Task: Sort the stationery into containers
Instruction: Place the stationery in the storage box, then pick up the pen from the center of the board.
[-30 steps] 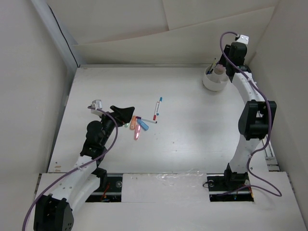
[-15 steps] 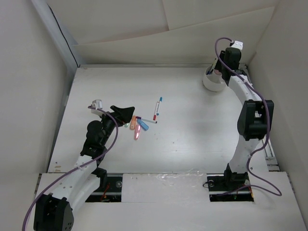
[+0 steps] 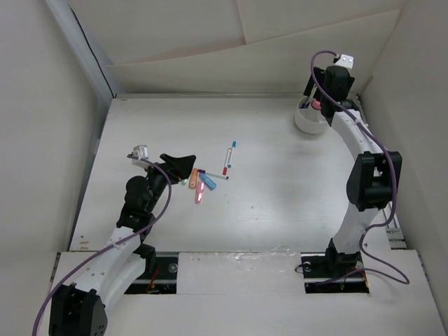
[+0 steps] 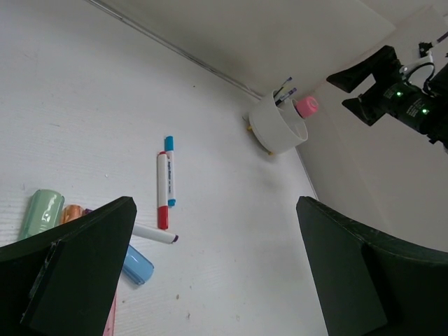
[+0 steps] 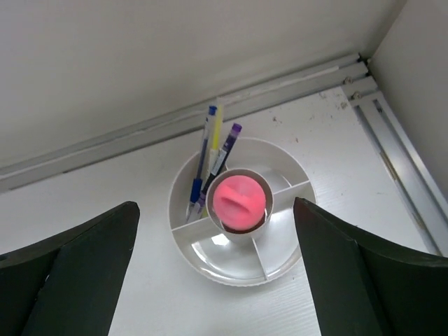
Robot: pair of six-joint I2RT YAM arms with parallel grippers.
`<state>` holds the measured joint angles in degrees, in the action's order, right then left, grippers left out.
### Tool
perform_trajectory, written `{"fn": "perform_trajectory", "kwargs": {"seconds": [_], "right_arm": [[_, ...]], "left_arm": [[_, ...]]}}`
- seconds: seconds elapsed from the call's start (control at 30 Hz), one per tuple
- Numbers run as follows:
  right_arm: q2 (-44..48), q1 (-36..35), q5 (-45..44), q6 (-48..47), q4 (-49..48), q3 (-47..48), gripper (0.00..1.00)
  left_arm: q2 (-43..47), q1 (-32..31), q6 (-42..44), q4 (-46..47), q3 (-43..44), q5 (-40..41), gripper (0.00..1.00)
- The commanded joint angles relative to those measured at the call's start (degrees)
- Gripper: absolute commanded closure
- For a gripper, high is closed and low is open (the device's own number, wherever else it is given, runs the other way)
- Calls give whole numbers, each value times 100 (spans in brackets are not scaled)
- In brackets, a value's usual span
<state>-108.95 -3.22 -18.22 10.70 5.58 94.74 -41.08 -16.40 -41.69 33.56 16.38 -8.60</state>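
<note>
The round white cup (image 5: 288, 241) stands in the far right corner of the counter (image 3: 280, 182), close to the back wall. In its central round well sits the pink capped bottle (image 5: 238, 199), upright, its cap facing the right wrist camera. Three thin pens (image 5: 211, 150), one blue, one yellow and one purple-tipped, lean together in the compartment on the wall side; the other compartments that show are bare. The right fingers (image 5: 70, 280) hang above the cup, spread wide to either side of it and pinching nothing, well apart from the bottle. The remaining stationery lies near the middle-left of the counter: a red-capped pen (image 4: 162, 190) and a blue-capped pen (image 4: 169, 168) lie side by side, touching or nearly so, and a white pen with a dark tip (image 4: 151, 233) lies just beside their near ends. Close by are a green highlighter (image 4: 40, 212), an orange one (image 4: 71, 212), a blue one (image 4: 134, 264) and a pink one (image 3: 200, 195), bunched together. The left fingers (image 4: 77, 273) hover just beside this cluster, spread apart and empty.
</note>
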Motion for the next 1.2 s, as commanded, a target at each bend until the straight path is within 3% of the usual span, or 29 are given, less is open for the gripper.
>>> {"fn": "perform_trajectory", "kwargs": {"seconds": [0.0, 0.07, 0.1, 0.13, 0.17, 0.2, 0.3, 0.33, 0.43, 0.63, 0.73, 0.8, 0.9, 1.03, 1.17], "right_arm": [[655, -169, -103, 29, -243, 62, 2], [830, -283, -165, 29, -242, -121, 3], [996, -362, -165, 29, -242, -192, 8], [1155, -537, -95, 29, -242, -367, 20], [1156, -635, -42, 29, -242, -473, 20], [1269, -740, 28, 29, -242, -587, 34], [1332, -1223, 441, 29, -242, -1095, 60], [1332, -1364, 494, 29, -242, -1220, 81], [1052, -1944, 556, 29, -58, -1449, 100], [393, -2955, 741, 29, 347, -1328, 100], [-38, -3175, 696, 90, 408, -1099, 86], [-397, -3176, 819, 142, 469, -756, 66], [-863, -3228, 812, 143, 662, -291, 47], [-1356, -3228, 697, 336, 918, 272, 41], [-1726, -3228, 320, 407, 1023, 598, 42]], "left_arm": [[135, -3, -41, 274, 58, -107, 0], [135, -3, -41, 274, 58, -107, 0], [135, -3, -41, 274, 58, -107, 0], [135, -3, -41, 274, 58, -107, 0], [188, -3, -41, 274, 58, -107, 0], [188, -3, -41, 274, 58, -107, 0], [188, -3, -41, 274, 58, -107, 0], [240, -3, -41, 274, 58, -107, 0], [241, -3, -41, 274, 58, -107, 0], [241, -3, -93, 274, 58, -159, 0], [241, -3, -93, 274, 58, -159, 0], [241, -3, -93, 274, 58, -221, 0], [241, -3, -93, 274, 58, -221, 0], [241, -3, -93, 274, 58, -221, 0], [241, -3, -93, 274, 58, -274, 0]]}}
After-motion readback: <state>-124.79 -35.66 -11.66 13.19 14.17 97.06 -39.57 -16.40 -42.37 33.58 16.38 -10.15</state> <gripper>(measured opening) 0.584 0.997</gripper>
